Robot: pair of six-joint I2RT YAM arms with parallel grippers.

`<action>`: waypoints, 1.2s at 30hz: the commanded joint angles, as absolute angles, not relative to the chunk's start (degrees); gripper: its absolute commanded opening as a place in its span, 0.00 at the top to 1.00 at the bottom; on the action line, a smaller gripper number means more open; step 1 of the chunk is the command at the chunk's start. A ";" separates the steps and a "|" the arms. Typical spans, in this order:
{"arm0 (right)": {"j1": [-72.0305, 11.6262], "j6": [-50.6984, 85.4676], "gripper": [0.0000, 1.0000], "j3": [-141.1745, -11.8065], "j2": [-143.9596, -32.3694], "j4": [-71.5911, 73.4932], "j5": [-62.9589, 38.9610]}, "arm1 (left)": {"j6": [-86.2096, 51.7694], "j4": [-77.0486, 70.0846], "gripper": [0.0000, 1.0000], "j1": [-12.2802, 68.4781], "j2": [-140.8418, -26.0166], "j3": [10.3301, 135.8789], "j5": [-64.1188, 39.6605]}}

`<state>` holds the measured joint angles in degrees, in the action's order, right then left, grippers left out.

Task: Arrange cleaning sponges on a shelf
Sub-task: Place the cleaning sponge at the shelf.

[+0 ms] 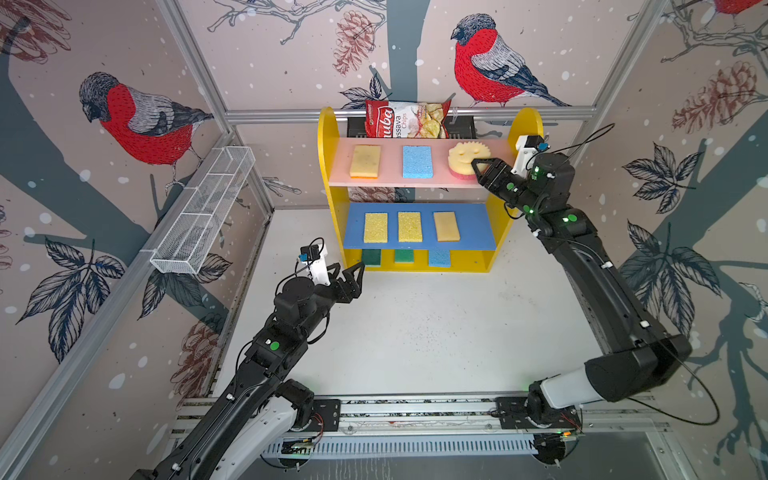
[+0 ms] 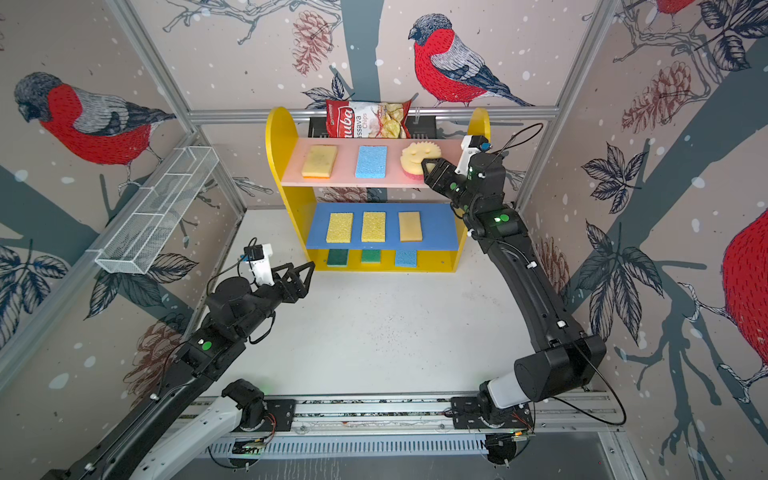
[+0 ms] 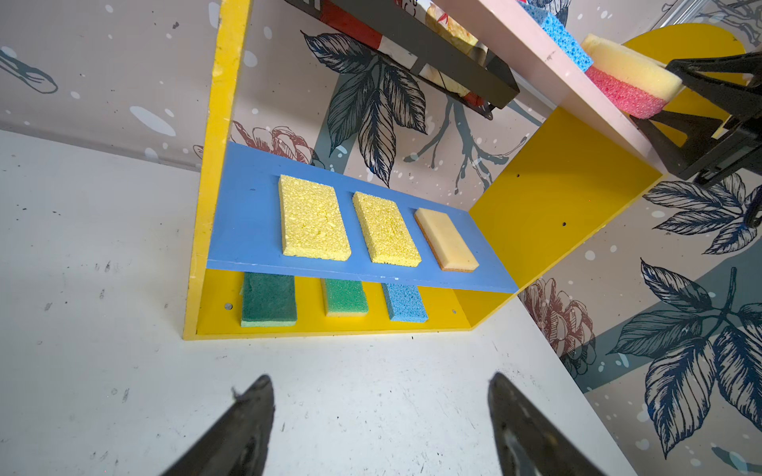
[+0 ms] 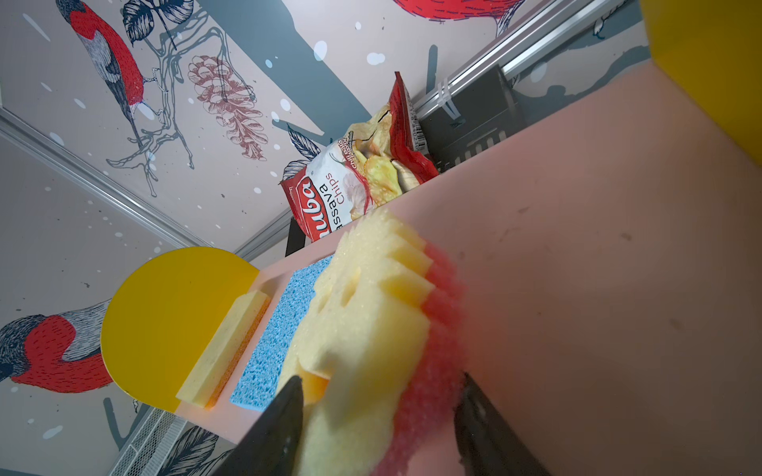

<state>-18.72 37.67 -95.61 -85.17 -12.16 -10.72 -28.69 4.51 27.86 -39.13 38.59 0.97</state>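
Note:
The shelf [image 1: 328, 137] stands at the back of the table. On the pink top board [image 1: 390, 179] lie a tan-yellow sponge [image 1: 365, 161], a light blue one [image 1: 417, 161] and the round smiley sponge [image 1: 461, 156], which sits just behind the board's front edge. My right gripper [image 1: 476, 171] is open, its fingers straddling the smiley sponge [image 4: 371, 329] without squeezing it. The blue middle board [image 1: 473, 232] carries two bright yellow sponges [image 1: 375, 227] and a tan one [image 1: 446, 226]. Two green sponges [image 3: 268, 301] and a blue one [image 3: 406, 303] lie on the base. My left gripper [image 1: 349, 268] hangs open and empty near the shelf's front left corner.
A red chips bag [image 1: 407, 119] leans in a black slotted tray [image 1: 357, 126] behind the shelf. A white wire-mesh basket [image 1: 203, 212] hangs on the left wall. The white table [image 1: 415, 332] stretches in front of the shelf.

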 commanded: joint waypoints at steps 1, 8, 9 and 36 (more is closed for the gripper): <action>-18.42 37.21 0.41 -96.01 -86.16 -14.92 -8.33 | -28.65 2.55 0.20 27.77 -39.29 38.80 -0.09; -18.22 36.44 0.37 -97.03 -87.45 -15.19 -6.83 | -28.85 2.66 0.20 27.74 -39.15 38.65 -0.09; -18.28 36.50 0.35 -97.21 -87.70 -15.13 -6.86 | -28.96 2.64 0.20 27.77 -39.17 38.58 -0.09; -27.98 31.27 0.38 -94.72 -80.50 -16.46 2.55 | -28.90 2.14 0.20 27.77 -39.55 38.76 0.35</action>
<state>-27.31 32.86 -95.66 -81.67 -16.51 -0.64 -28.77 4.49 27.81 -39.46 38.59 0.16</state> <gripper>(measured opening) 0.614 0.803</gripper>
